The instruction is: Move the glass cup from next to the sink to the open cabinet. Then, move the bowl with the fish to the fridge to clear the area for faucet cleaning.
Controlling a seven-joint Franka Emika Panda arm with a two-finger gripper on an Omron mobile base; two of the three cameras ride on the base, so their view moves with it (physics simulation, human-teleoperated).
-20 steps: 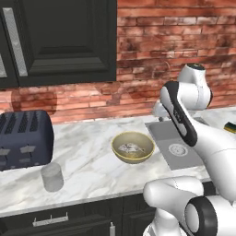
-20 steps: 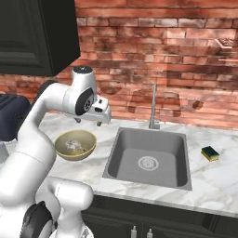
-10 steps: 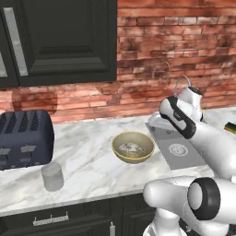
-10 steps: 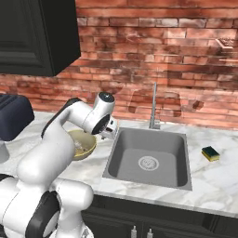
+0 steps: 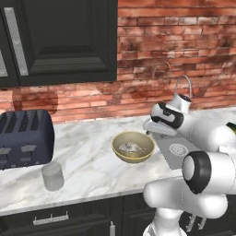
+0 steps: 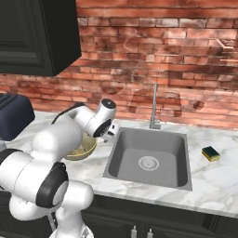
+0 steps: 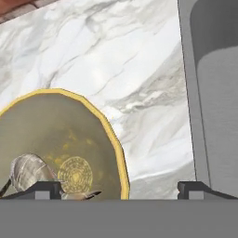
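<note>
Left base view: white marble worktop (image 5: 87,152) below a red brick wall, with the olive-yellow bowl with the fish (image 5: 133,147) standing near its middle, just left of the sink (image 5: 177,148); the small silver-grey fish (image 5: 130,147) lies inside the bowl. The glass cup (image 5: 52,176) stands upright near the front edge of the worktop, well to the left of the bowl and just in front of a dark blue toaster (image 5: 24,137). A black upper cabinet (image 5: 69,39) with its door shut hangs above the toaster. The white arm bends low over the strip of worktop between bowl and sink, its end effector (image 5: 154,127) just beside the bowl's right rim and not touching it. The curved spout of the faucet (image 5: 183,83) rises behind the arm. Right base view: the grey recessed basin with its round drain, the faucet standing at its back edge, and a yellow-and-green sponge (image 6: 210,153) on the worktop to the right of the basin; the end effector (image 6: 110,135) hangs over the basin's left rim, with the bowl partly hidden behind the arm. Hand view: the two dark fingertips (image 7: 44,188) stand wide apart with nothing between them, one over the bowl's interior, the other at the sink's edge; bare marble lies between bowl and basin.
</note>
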